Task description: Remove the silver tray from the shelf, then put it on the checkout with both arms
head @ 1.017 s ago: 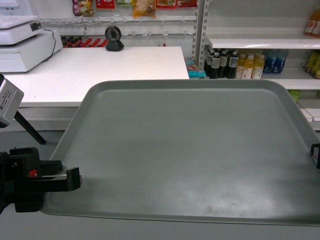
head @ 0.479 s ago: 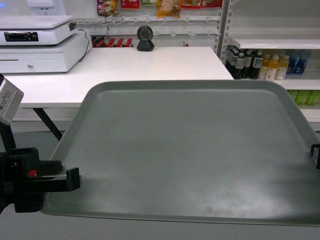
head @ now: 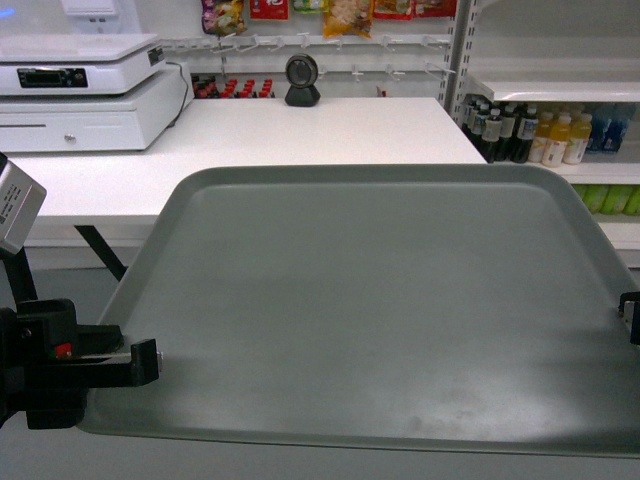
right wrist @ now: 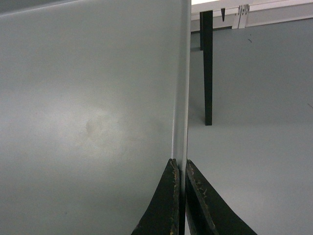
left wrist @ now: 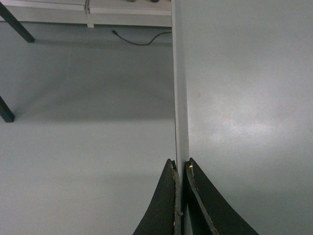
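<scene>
The silver tray (head: pixel 380 300), a big dull grey-green rectangle, hangs level in the air in front of me and fills most of the head view. My left gripper (head: pixel 150 362) is shut on its left rim (left wrist: pixel 181 98), the rim pinched between the black fingers (left wrist: pixel 161 205). My right gripper (head: pixel 632 318) is shut on the right rim (right wrist: pixel 181 98), barely showing at the head view's edge. Beyond the tray stands the white checkout (head: pixel 300 135), its top lower than and behind the tray. White shelf boards (head: pixel 550 88) run at the back right.
A white cash register (head: pixel 80 90) sits on the checkout's left end, a black scanner (head: pixel 302 80) at its back edge. Bottled drinks (head: pixel 530 135) fill the lower shelf at right. Grey floor (left wrist: pixel 88 122) with a dark table leg (right wrist: pixel 208 68) lies below the tray.
The background has slid rightward in the head view: the checkout, register and scanner sit further right and more centred behind the tray. Both grippers keep the same hold on the rims.
</scene>
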You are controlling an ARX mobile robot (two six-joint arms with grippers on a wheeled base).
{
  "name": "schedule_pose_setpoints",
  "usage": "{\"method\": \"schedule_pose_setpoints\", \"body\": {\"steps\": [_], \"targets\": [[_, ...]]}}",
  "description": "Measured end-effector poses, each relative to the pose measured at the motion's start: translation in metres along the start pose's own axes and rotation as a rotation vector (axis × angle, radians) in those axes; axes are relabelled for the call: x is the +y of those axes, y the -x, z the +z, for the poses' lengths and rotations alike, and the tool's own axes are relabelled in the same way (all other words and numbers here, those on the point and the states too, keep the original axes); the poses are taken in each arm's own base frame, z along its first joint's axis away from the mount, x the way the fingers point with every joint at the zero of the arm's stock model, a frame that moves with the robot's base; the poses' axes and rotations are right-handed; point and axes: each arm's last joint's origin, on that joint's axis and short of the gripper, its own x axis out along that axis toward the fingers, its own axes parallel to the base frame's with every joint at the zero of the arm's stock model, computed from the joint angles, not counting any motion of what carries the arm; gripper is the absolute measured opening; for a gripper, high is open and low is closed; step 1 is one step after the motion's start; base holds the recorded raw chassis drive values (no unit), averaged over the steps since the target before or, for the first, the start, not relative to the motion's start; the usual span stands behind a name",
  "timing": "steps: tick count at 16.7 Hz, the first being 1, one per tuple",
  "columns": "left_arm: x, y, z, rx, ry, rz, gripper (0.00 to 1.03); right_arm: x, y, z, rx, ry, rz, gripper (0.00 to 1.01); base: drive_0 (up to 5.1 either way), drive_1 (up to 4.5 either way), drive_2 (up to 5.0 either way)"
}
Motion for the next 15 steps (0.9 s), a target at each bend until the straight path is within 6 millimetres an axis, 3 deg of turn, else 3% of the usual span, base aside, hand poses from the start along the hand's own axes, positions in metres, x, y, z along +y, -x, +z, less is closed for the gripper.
{"method": "schedule_pose_setpoints", "body": {"steps": [15], "targets": [[-0.0001,0.0000,0.0004,-0.004,0.001,-0.001,0.03,0.0001,0.0000,0.0003,-0.003,0.000,0.000,0.02,0.1,4.26,-4.1]]}}
